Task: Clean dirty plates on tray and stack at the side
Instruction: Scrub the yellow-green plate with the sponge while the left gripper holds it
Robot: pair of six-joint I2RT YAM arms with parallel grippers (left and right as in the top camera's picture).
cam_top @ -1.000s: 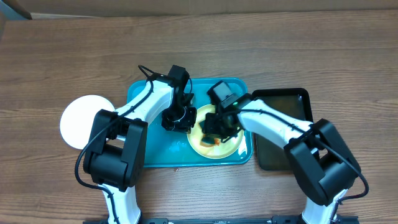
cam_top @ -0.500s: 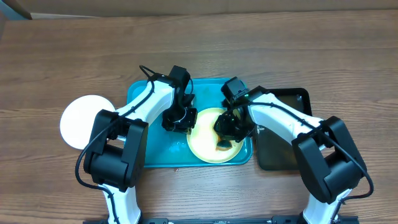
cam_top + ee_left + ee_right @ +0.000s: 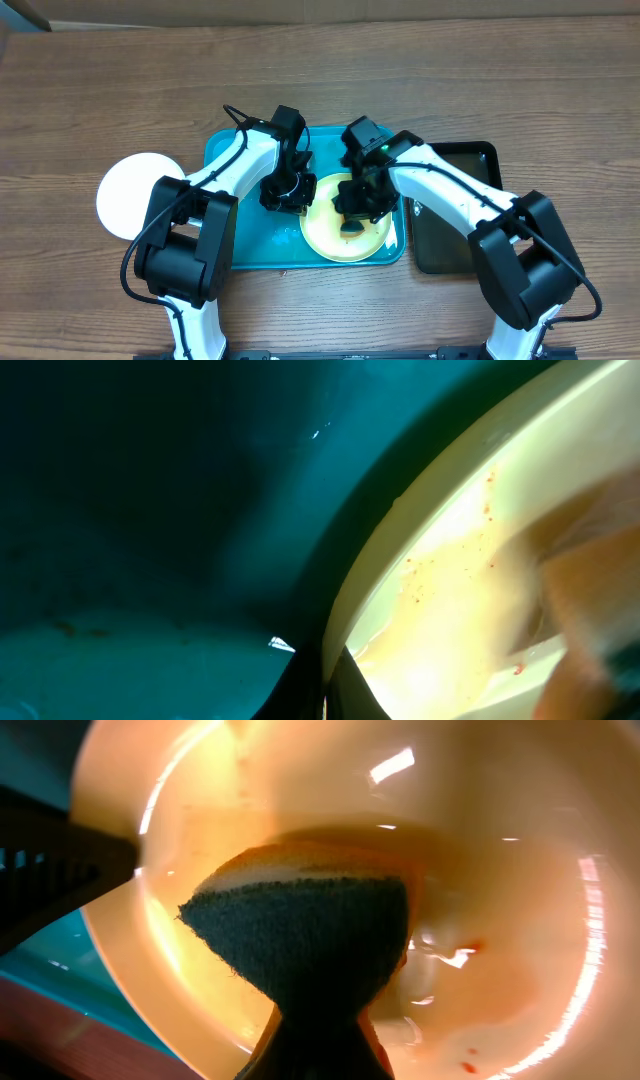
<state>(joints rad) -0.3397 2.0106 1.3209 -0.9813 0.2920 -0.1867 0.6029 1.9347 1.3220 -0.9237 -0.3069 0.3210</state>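
**A:** Where's your plate?
**B:** The pale yellow plate [image 3: 335, 243] sits at the right end of the tray [image 3: 255, 240], mid-table. Your right gripper [image 3: 356, 208] is clamped on a sponge [image 3: 300, 935], pressing it onto the plate.
**A:** And your left?
**B:** Your left gripper [image 3: 288, 192] is at that plate's left rim; I can't tell if it's pinching. A white plate [image 3: 135, 195] lies near the table's left edge.

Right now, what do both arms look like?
Left arm and right arm have white tubular links, black joint housings and bulky black blocks near the base. The left tool and right tool are black. A thin black cable loops off the left arm's wrist. A small green light shows near the right wrist. No markings legible.
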